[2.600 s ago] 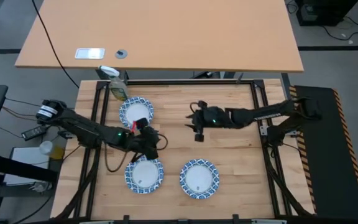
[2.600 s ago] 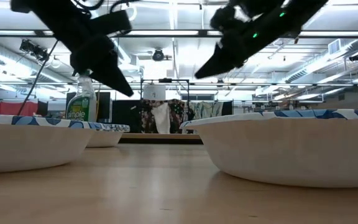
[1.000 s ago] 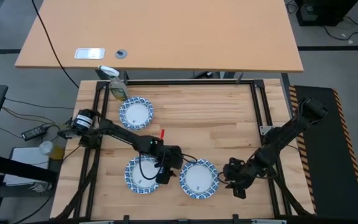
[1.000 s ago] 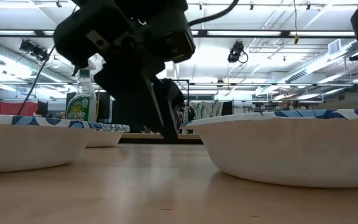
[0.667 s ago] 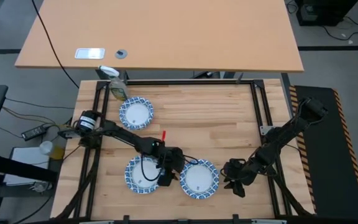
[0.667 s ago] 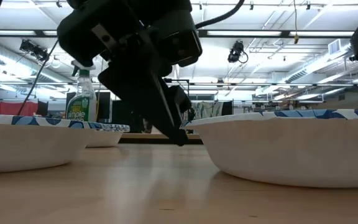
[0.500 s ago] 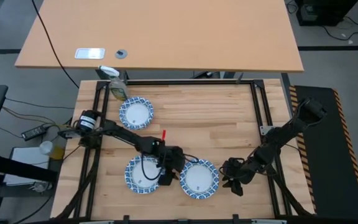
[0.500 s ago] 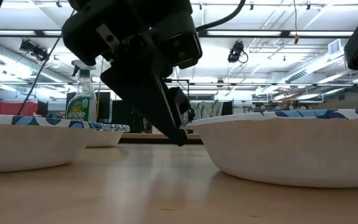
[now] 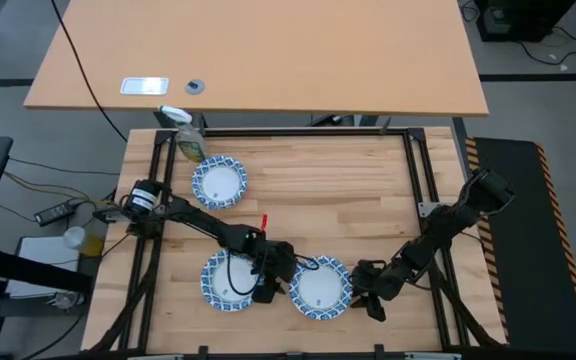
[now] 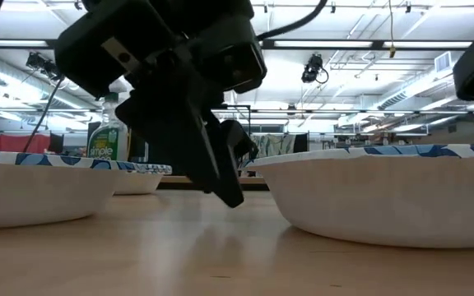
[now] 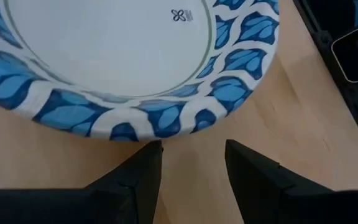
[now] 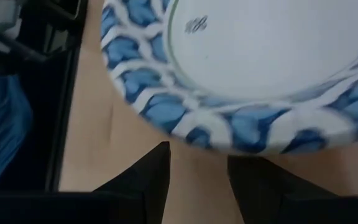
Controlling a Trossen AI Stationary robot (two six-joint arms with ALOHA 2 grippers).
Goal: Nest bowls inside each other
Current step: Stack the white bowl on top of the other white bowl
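Three bowls with white centres and blue-patterned rims rest on their bases on the wooden table: one at the far left [image 9: 218, 182], one near left [image 9: 232, 281] and one near the middle [image 9: 320, 288]. My left gripper [image 9: 282, 282] is low between the two near bowls. It is open, with its fingertips [image 11: 191, 152] just short of the middle bowl's left rim [image 11: 135, 127]. My right gripper [image 9: 358, 290] is open on that bowl's other side, its fingertips [image 12: 199, 152] just short of the right rim [image 12: 229, 134]. I cannot see either one touching the bowl.
A green spray bottle [image 9: 186, 135] stands at the table's far left corner, beside the far bowl. A black frame [image 9: 413, 170] runs round the tabletop. The bare wood of the far right half [image 9: 348, 190] holds nothing. A larger table [image 9: 258, 60] stands beyond.
My right gripper has come down and gone well toward the table's near edge and a little to the right, up to the middle bowl's right rim, tipping as it went. The bowls have stayed where they were.
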